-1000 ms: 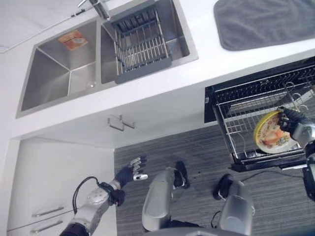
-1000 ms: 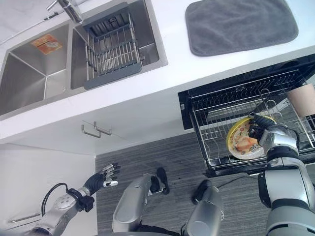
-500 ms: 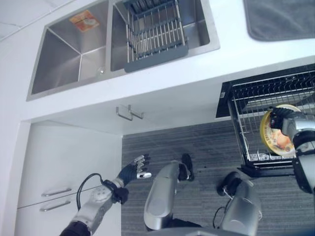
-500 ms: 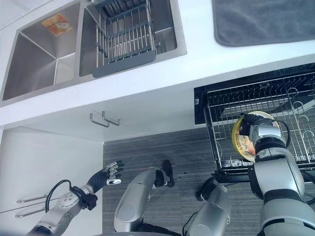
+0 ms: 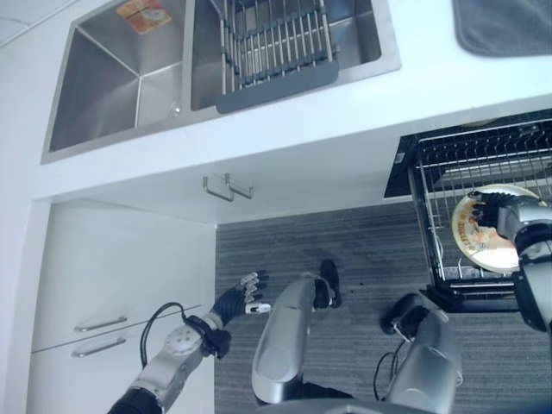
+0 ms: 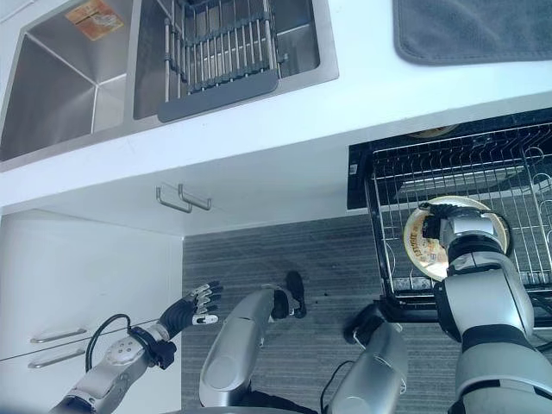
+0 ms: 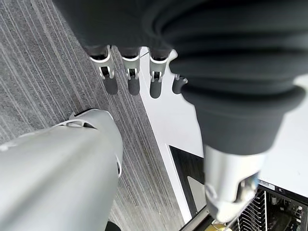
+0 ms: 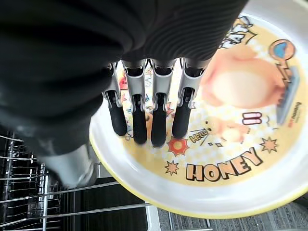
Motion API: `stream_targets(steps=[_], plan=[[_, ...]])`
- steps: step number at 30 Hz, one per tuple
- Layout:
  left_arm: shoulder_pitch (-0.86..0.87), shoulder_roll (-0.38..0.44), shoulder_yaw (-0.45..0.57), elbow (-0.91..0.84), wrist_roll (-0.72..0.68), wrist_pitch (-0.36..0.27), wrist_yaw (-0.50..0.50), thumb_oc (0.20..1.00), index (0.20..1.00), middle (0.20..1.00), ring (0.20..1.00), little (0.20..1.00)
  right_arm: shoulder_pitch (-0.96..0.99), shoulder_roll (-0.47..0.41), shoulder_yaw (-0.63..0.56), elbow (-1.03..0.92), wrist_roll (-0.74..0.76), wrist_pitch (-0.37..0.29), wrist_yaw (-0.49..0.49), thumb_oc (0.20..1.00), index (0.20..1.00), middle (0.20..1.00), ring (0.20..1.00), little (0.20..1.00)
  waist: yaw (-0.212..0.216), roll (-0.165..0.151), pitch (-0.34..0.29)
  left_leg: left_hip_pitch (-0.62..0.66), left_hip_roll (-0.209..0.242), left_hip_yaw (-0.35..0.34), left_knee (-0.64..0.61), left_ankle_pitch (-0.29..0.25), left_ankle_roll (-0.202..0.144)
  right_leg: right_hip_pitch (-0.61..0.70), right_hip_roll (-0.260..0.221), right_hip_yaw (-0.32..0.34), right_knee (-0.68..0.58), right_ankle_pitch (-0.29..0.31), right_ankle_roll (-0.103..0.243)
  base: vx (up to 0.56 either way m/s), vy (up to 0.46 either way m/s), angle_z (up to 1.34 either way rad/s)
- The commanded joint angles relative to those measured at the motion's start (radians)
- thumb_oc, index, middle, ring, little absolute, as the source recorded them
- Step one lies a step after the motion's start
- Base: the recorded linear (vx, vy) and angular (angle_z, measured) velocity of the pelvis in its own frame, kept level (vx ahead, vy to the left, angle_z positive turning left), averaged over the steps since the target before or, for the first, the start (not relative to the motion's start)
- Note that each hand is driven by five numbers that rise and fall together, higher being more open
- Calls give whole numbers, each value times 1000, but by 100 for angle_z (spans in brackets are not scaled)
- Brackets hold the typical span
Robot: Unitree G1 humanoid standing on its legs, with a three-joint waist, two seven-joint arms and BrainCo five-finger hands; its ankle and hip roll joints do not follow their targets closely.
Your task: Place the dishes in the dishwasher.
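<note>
A round plate [image 8: 240, 144] with a yellow rim and a cartoon print is under my opening right hand [image 5: 498, 210], the fingers [image 8: 144, 120] lying across its printed face and the thumb clear of its rim. The plate [image 6: 425, 252] is at the front left part of the pulled-out wire rack [image 5: 431, 198] of the dishwasher, under the counter at the right. I cannot tell whether it touches the wires. My left hand [image 5: 238, 301] hangs open low over the grey striped floor, its fingers [image 7: 130, 82] relaxed and holding nothing.
A double steel sink [image 5: 103, 103] is set in the white counter, with a grey drying rack [image 5: 272, 52] in its right basin. A grey mat [image 6: 474, 30] lies on the counter above the dishwasher. White drawers [image 5: 99, 326] stand at the left.
The camera has shifted, so the sink sits higher in the picture. The plate, tilted more steeply half a second ago, now shows more of its face. My left hand has hardly moved.
</note>
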Motion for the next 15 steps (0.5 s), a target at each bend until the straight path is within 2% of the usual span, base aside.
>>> stream_targets(steps=[1, 6, 9, 10, 11, 13, 14, 15], plan=[[-4, 56, -26, -81, -12, -9, 10, 1000, 1000, 1000, 1000, 1000, -53, -51, 15, 28, -6, -6, -21, 1000, 1000, 1000, 1000, 1000, 29, -2, 24, 35, 56, -49, -12, -26, -85, 4, -81, 6, 16, 6, 86, 0, 0, 0], [-12, 57, -31, -81, -16, -13, 14, 1000, 1000, 1000, 1000, 1000, -50, -66, 5, 16, 3, -43, -41, 1000, 1000, 1000, 1000, 1000, 22, -6, 24, 37, 55, -48, -18, -38, -83, -3, -80, 11, 20, 7, 89, 6, 8, 0], [-1, 59, -18, -85, -35, -21, 20, 1000, 1000, 1000, 1000, 1000, -23, -84, -29, -38, 127, -89, -43, 1000, 1000, 1000, 1000, 1000, 8, -15, 24, 48, 56, -44, -33, -43, -83, -1, -70, 19, 18, 8, 90, 41, 44, 0], [15, 65, 5, -97, -41, -17, 14, 1000, 1000, 1000, 1000, 1000, 9, -98, -53, -98, 170, -127, -35, 1000, 1000, 1000, 1000, 1000, -1, -25, 24, 51, 60, -39, -41, -45, -83, -1, -64, 23, 16, 9, 91, 52, 32, -1], [26, 70, 15, -100, -43, -20, 11, 1000, 1000, 1000, 1000, 1000, 32, -102, -62, -139, 188, -137, -36, 1000, 1000, 1000, 1000, 1000, -7, -31, 24, 51, 63, -38, -42, -44, -82, -2, -60, 25, 14, 11, 91, 43, 12, -3], [74, 68, 57, -109, -42, -41, 11, 1000, 1000, 1000, 1000, 1000, 156, -117, -107, -391, 272, -156, -56, 1000, 1000, 1000, 1000, 1000, -39, -63, 24, 55, 78, -27, -51, -41, -82, -7, -41, 36, 3, 19, 91, 37, -2, -5], [81, 68, 62, -109, -43, -46, 12, 1000, 1000, 1000, 1000, 1000, 182, -116, -121, -432, 279, -164, -60, 1000, 1000, 1000, 1000, 1000, -43, -68, 24, 59, 80, -24, -54, -40, -82, -5, -37, 38, 0, 21, 91, 38, 0, -18], [96, 58, 76, -104, -43, -62, 15, 1000, 1000, 1000, 1000, 1000, 245, -111, -162, -553, 298, -179, -66, 1000, 1000, 1000, 1000, 1000, -61, -83, 24, 65, 85, -17, -62, -36, -81, -2, -25, 44, -13, 26, 92, 30, 0, -28]])
